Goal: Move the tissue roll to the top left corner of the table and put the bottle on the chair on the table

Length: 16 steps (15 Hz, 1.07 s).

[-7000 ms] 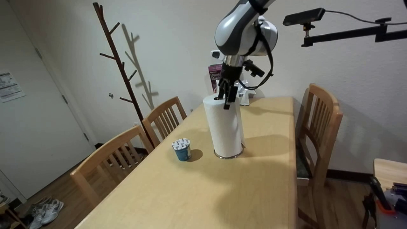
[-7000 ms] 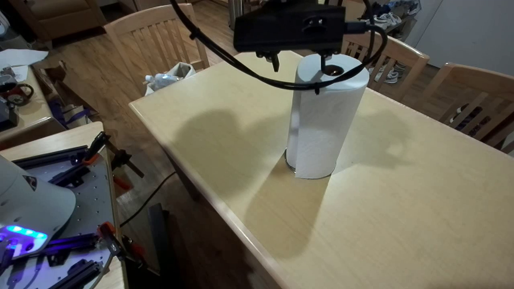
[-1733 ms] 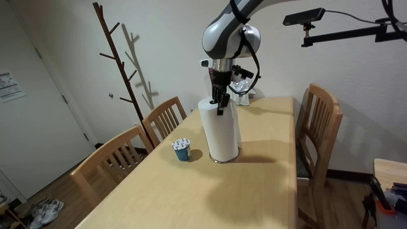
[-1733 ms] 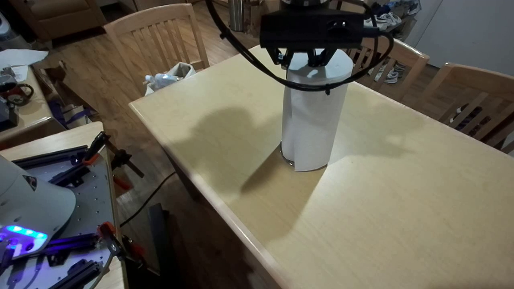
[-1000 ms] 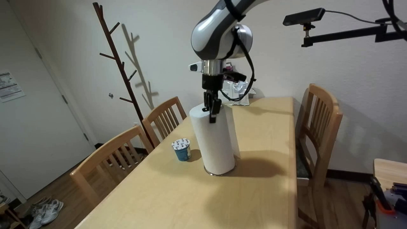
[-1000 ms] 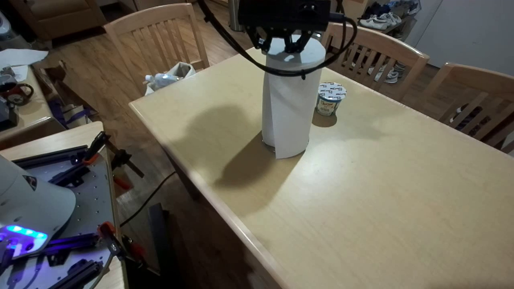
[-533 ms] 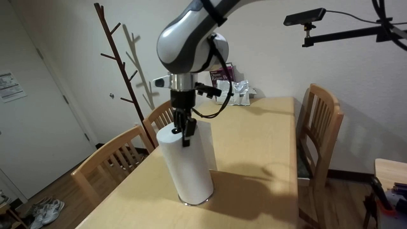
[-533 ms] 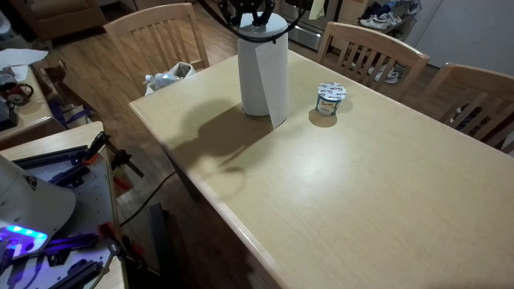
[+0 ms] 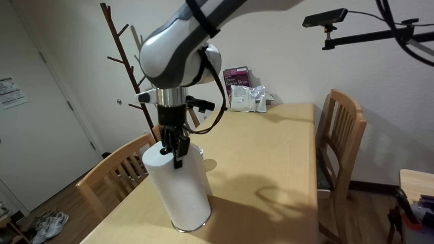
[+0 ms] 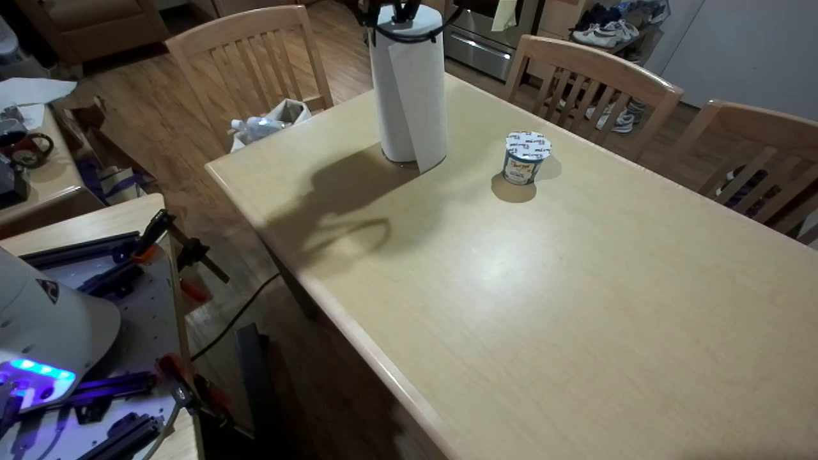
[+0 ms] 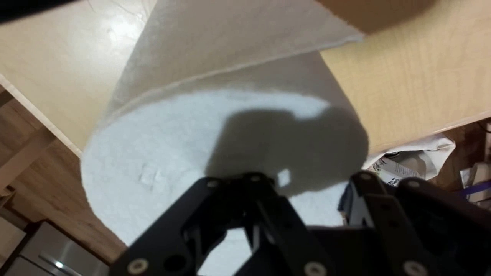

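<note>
1. Near one end of the table (image 10: 575,287) is the tissue roll (image 9: 184,200), roughly upright; whether its base touches the table I cannot tell.
2. The gripper (image 9: 171,158) is clamped on the roll's top, jaws drawn narrow on the paper: of its fingers (image 9: 177,164), one sits at the core hole, one against the outside.
3. A loose sheet (image 10: 424,102) hangs at the roll's side.
4. In an exterior view, a blue cup (image 10: 521,168) stands on the table, apart from the roll.
5. Beyond the table edge, the bottle (image 10: 257,128) lies by a pale bag (image 10: 294,112) at a chair (image 10: 236,28); whether inside the bag, I cannot tell.
6. At the opposite end, a silver pouch (image 9: 247,100) stands before a purple cereal box (image 9: 236,77).
</note>
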Tool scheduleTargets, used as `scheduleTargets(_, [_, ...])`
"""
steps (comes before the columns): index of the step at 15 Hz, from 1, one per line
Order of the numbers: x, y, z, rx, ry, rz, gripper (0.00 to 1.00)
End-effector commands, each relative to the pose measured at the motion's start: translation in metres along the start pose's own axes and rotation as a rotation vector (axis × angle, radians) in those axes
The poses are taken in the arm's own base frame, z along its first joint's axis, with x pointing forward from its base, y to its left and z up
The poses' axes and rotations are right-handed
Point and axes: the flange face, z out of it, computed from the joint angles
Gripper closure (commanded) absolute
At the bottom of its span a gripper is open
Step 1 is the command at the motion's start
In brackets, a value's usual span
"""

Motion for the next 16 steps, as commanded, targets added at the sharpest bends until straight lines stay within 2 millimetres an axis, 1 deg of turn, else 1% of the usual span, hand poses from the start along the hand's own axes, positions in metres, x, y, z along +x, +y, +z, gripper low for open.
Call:
scheduleTargets(1, [0.015, 0.014, 0.033, 0.038, 0.004, -0.103, 0.87])
scheduleTargets(5, [0.037, 0.027, 0.036, 0.021, 0.005, -0.179, 0.87])
scheduleTargets(9, [0.061, 0.041, 0.048, 0.016, -0.010, -0.218, 0.87])
scheduleTargets(13, [0.076, 0.054, 0.057, 0.000, -0.023, -0.238, 0.87])
scheduleTargets(14, [0.079, 0.056, 0.057, 0.000, -0.028, -0.236, 0.82])
scheduleTargets(15, [0.080, 0.059, 0.056, -0.006, -0.032, -0.233, 0.38])
scheduleTargets(16, [0.081, 0.062, 0.055, -0.008, -0.042, -0.229, 0.38])
